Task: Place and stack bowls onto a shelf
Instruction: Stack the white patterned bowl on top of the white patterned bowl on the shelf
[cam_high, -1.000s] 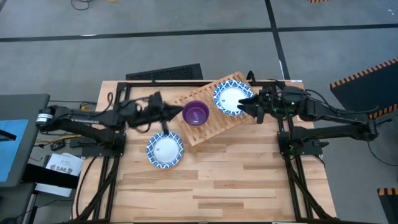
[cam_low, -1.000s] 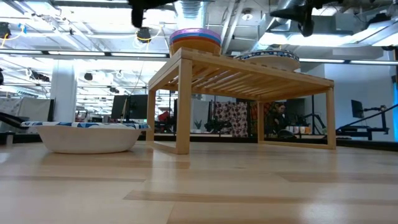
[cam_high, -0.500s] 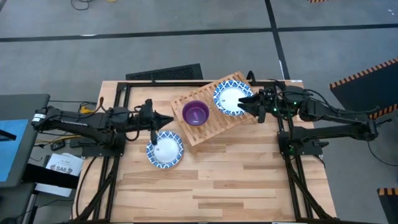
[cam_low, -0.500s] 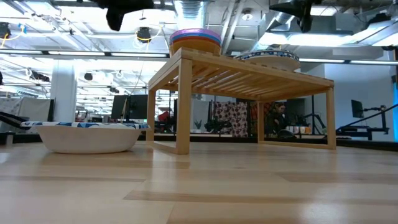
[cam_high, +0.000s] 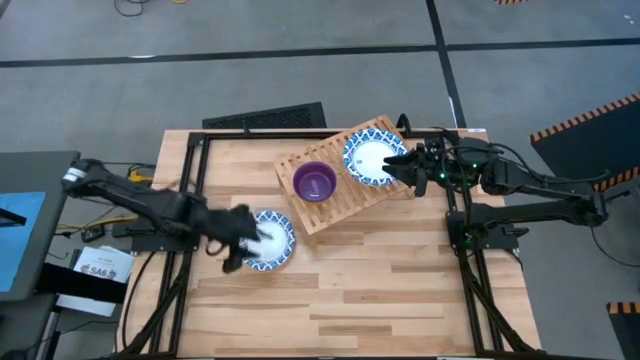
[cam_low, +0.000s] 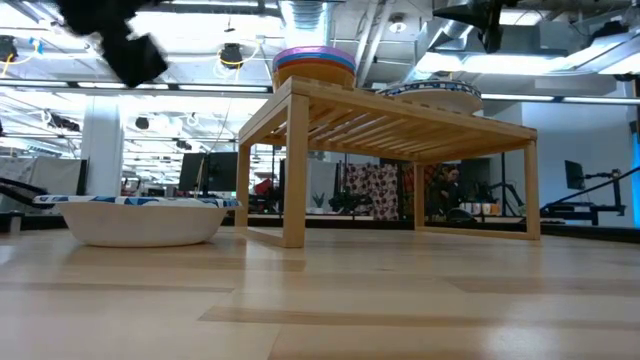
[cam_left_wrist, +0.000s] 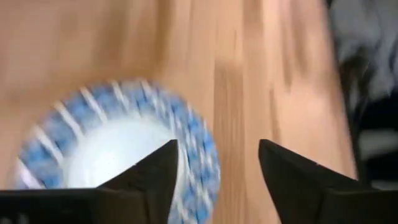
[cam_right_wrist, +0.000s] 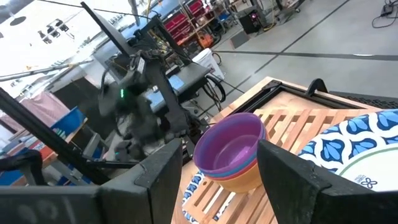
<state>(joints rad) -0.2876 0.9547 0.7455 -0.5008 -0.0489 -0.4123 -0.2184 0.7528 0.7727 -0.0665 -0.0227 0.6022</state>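
I have the left pincer (cam_high: 240, 250) over the blue-rimmed bowl (cam_high: 267, 241) lying on the table (cam_high: 400, 290) just off the shelf's (cam_high: 345, 195) near-left corner; in the left wrist view its fingers (cam_left_wrist: 155, 171) are spread wide, one over the bowl's rim. The right pincer (cam_high: 400, 167) hovers at the shelf's right end beside a second blue-rimmed bowl (cam_high: 372, 160), fingers apart. Stacked plastic bowls (cam_high: 314, 181), purple on top, sit at the shelf's left end.

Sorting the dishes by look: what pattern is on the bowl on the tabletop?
White centre, blue patterned rim on the wide shallow bowl; clearest in the high view.
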